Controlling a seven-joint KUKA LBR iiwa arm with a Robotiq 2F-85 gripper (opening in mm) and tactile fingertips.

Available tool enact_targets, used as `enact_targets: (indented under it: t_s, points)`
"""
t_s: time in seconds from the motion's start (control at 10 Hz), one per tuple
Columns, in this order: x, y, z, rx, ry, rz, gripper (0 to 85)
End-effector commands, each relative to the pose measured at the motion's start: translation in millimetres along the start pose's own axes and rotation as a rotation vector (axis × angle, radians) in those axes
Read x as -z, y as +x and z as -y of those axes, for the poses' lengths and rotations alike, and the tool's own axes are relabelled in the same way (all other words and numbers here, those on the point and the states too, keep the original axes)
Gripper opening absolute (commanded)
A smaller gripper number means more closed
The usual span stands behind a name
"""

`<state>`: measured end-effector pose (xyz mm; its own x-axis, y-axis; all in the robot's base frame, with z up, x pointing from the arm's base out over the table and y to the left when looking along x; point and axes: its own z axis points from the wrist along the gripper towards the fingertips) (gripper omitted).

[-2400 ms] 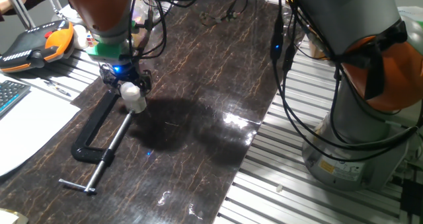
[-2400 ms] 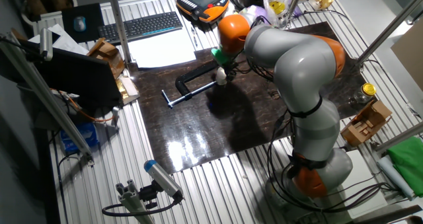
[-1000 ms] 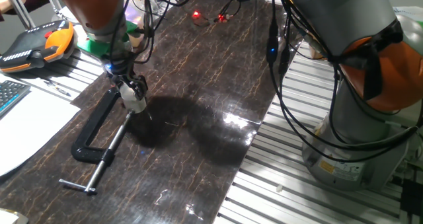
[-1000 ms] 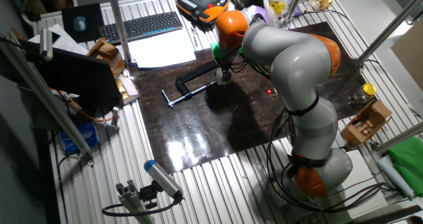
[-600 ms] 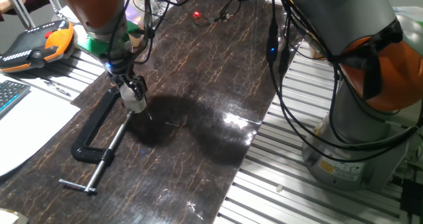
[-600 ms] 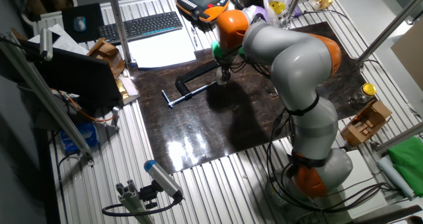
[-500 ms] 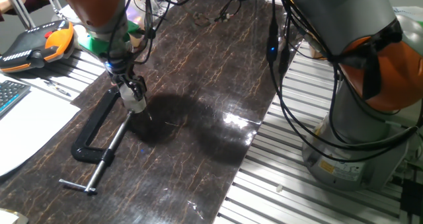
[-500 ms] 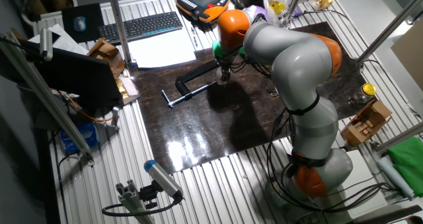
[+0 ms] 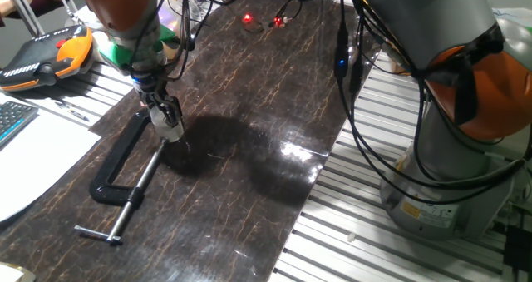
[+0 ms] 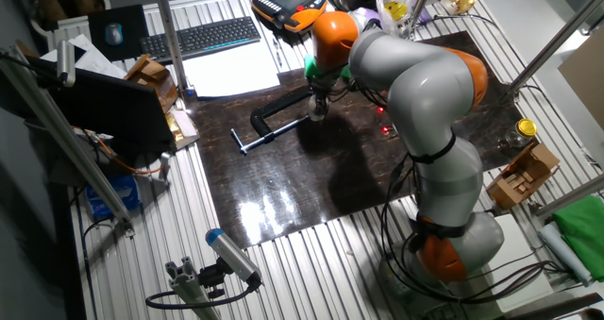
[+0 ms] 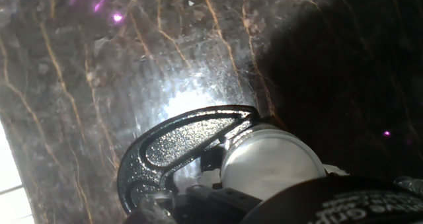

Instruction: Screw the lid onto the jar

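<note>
We counted one black C-clamp (image 9: 125,178) lying flat on the dark marbled mat (image 9: 249,149), and we place everything else by it. One small whitish jar (image 9: 170,131) stood just beside the clamp's screw rod, at the end far from the T-handle. One lid (image 11: 268,161) sat on top of the jar, seen round and pale in the hand view. One gripper (image 9: 166,118) pointed down over the jar, its two fingers (image 11: 185,148) set wide around the lid and gripping it. In the other fixed view the gripper (image 10: 320,106) and clamp (image 10: 274,122) appeared small, but the jar could be made out. One keyboard (image 10: 200,37) lay beyond the clamp, well apart.
</note>
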<state>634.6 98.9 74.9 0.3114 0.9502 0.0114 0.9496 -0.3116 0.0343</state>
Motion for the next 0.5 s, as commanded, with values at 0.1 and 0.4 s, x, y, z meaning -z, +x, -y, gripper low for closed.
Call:
enact_targets:
  t_s: [0.1, 0.4]
  points:
    - [-1.0, -0.2, -0.5, -0.037, 0.012, -0.014, 69.7]
    - [0.3, -0.3, -0.2, -0.050, 0.015, -0.013, 73.7]
